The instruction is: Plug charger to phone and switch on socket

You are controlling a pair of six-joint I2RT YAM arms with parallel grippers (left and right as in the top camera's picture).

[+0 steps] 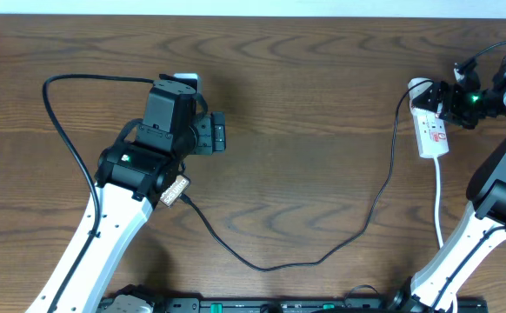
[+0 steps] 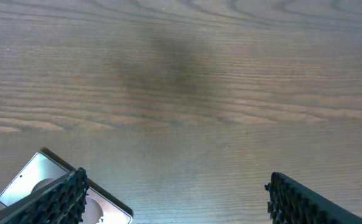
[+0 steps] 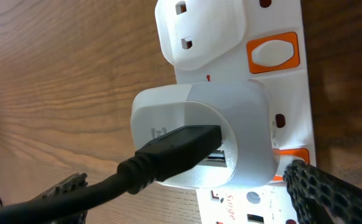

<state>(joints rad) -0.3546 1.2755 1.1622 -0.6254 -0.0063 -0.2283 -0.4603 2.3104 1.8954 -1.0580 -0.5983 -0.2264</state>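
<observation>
Left gripper [image 2: 175,190] is wide open and empty, with ribbed black rubbery pads [image 2: 69,196]. The phone [image 2: 32,180] lies flat on the wood-grain table [image 2: 218,93], partly under the pad at the picture's left. Only a pale glossy corner with a round mark shows.

The charger [image 1: 270,266] is a thin, limp black cable that loops from the phone area across the table to the right. Its tip is hidden under the left arm, so I cannot tell if the phone end is plugged in.

At far right is the socket [image 3: 290,87], a smooth white plastic strip with rounded orange switches [image 3: 273,53]. The charger's white plug [image 3: 243,124], boxy with rounded corners, is already seated in it, with the black USB connector [image 3: 181,146] pushed in.

Right gripper [image 3: 184,174] is spread wide around the plug and holds nothing.

Judgement: the mains end is done. The switch position is unreadable, so switching on likely remains. The phone end is unconfirmed.
</observation>
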